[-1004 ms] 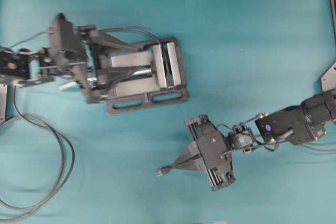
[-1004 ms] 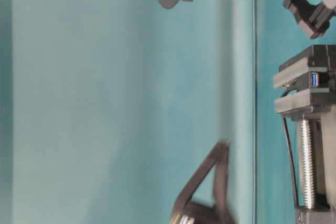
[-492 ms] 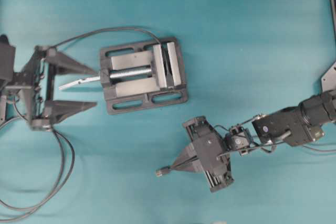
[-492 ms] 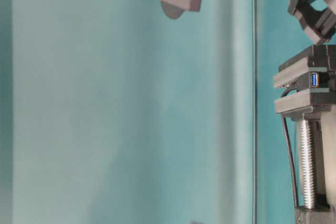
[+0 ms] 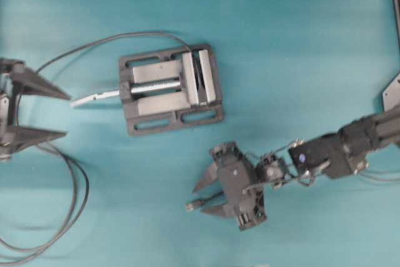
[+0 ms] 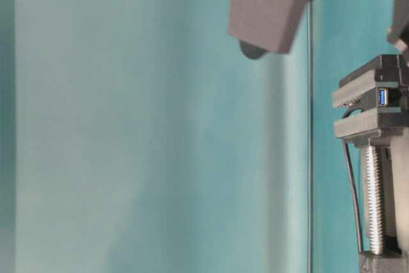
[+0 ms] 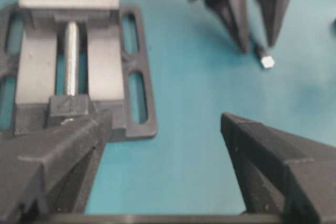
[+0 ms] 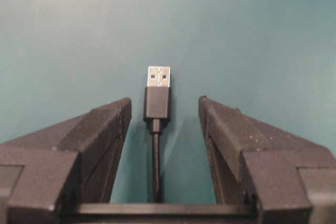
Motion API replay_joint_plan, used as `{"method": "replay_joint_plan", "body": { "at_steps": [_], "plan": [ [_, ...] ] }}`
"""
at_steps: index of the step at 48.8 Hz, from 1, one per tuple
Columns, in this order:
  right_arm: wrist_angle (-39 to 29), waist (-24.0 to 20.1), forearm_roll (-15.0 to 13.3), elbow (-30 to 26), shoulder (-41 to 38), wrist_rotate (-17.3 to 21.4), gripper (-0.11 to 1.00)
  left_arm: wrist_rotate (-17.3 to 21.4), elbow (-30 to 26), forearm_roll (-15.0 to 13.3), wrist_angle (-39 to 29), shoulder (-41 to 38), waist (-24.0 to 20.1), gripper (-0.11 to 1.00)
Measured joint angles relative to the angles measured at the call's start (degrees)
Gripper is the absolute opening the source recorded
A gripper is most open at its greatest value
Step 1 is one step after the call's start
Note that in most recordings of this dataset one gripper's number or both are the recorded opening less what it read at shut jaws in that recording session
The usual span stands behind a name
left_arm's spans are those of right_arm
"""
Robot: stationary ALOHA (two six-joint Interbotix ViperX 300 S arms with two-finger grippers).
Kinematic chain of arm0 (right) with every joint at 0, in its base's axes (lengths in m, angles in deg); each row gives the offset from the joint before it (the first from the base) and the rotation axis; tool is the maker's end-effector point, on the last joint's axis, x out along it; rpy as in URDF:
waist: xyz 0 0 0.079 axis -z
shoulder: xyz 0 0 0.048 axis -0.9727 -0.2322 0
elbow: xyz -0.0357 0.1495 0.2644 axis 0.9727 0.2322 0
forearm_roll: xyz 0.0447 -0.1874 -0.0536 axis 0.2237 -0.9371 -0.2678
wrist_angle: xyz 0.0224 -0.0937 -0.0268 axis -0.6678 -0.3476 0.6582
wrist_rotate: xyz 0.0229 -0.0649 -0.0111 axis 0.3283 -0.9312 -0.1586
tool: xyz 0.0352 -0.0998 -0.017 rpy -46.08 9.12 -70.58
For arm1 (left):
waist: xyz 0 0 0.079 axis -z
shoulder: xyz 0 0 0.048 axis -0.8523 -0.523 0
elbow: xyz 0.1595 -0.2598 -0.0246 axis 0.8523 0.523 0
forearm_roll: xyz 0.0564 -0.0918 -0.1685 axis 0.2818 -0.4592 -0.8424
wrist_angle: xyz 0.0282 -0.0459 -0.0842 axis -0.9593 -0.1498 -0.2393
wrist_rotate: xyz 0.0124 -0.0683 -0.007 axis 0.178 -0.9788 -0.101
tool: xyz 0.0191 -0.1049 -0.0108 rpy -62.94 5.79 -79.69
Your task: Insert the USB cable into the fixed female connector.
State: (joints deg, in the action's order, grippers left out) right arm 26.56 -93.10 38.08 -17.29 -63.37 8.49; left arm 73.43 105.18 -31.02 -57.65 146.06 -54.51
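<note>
My right gripper [image 8: 164, 109] stood with jaws apart around the USB cable [image 8: 157, 100], untouched on the table. My left gripper [image 5: 65, 114] gaped, left of the vise [image 5: 169, 89] holding the fixed female connector [image 6: 382, 96].

So there's a dark grey metal bench vise [image 5: 170, 89] sitting flat on the teal tabletop [image 5: 300, 42], a bit left of the middle and toward the far side. Its shiny threaded screw [image 5: 153, 85] runs down the centre between the slide rails, and a thin silver handle [image 5: 94, 97] pokes out from its left end. The base plate has slotted holes along both long edges.
</note>
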Motion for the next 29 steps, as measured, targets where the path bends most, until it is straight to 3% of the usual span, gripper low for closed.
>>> {"method": "replay_joint_plan", "body": {
  "at_steps": [7, 29],
  "plan": [
    [0.70, 0.00, 0.09, -0.09, -0.44, 0.00, 0.56, 0.00, 2.72, -0.09, -0.44, 4.66, 0.00, 0.99],
    [1.05, 0.00, 0.26, 0.97, -0.44, 0.26, 0.55, -0.09, 3.78, 0.00, -0.53, 2.90, -1.23, 0.99]
  ]
}}
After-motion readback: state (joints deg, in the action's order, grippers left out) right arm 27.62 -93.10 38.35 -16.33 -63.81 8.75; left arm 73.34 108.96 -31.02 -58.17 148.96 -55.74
